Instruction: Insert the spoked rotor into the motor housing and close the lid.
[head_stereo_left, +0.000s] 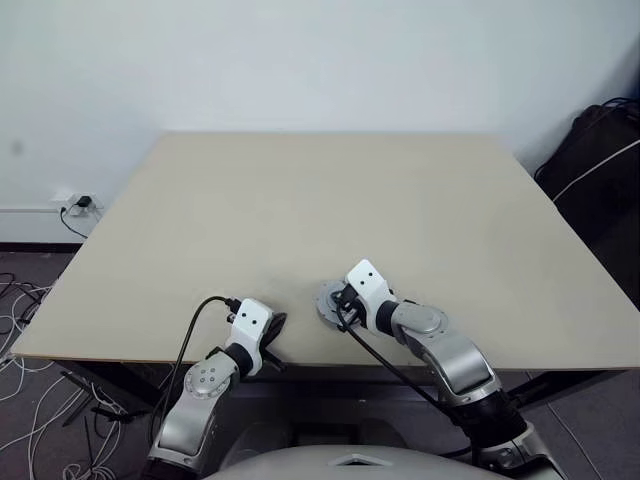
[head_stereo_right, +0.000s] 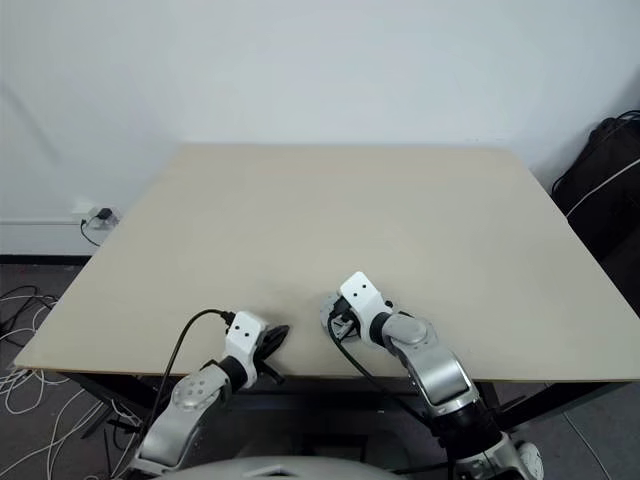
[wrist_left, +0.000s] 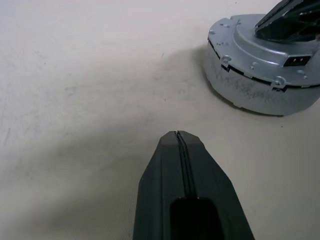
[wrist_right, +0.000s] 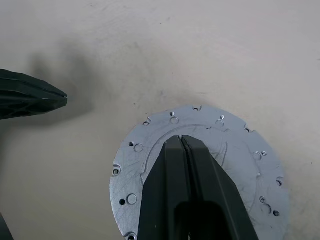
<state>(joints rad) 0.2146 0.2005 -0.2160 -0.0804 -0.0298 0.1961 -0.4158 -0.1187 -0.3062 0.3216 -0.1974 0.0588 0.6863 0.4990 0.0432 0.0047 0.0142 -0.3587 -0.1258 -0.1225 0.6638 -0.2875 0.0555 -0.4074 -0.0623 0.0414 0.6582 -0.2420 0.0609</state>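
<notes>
**Both grippers closed at the near edge; lid seated on the motor housing**

We find the left gripper (head_stereo_left: 277, 325) closest to the near edge of the table (head_stereo_left: 330, 190), left of that edge's middle. Its two black fingers (wrist_left: 181, 165) are pressed flat together with no gap, and they hold nothing. The tip hangs just over the bare tabletop.

Just to its right, near the middle of the near edge, we find the motor housing (wrist_left: 260, 92). It stands upright on the tabletop as a low round metal body with a speckled grey side wall. The lid (wrist_right: 150, 150) sits on top of it, smooth face up, with small holes around its rim and a raised central circle. We cannot see the spoked rotor or the windings, because the lid covers the housing.

The right gripper (wrist_right: 181, 139) comes in from the right and points down onto the lid. Its fingers are also pressed together, with only a thin seam between them, and they grasp nothing. The tip lies over the raised central circle; we cannot tell whether it touches the metal or hovers just above it.

The left gripper's tip stands near the housing but apart from it.

Beyond these items the tabletop runs bare to the far edge.
</notes>
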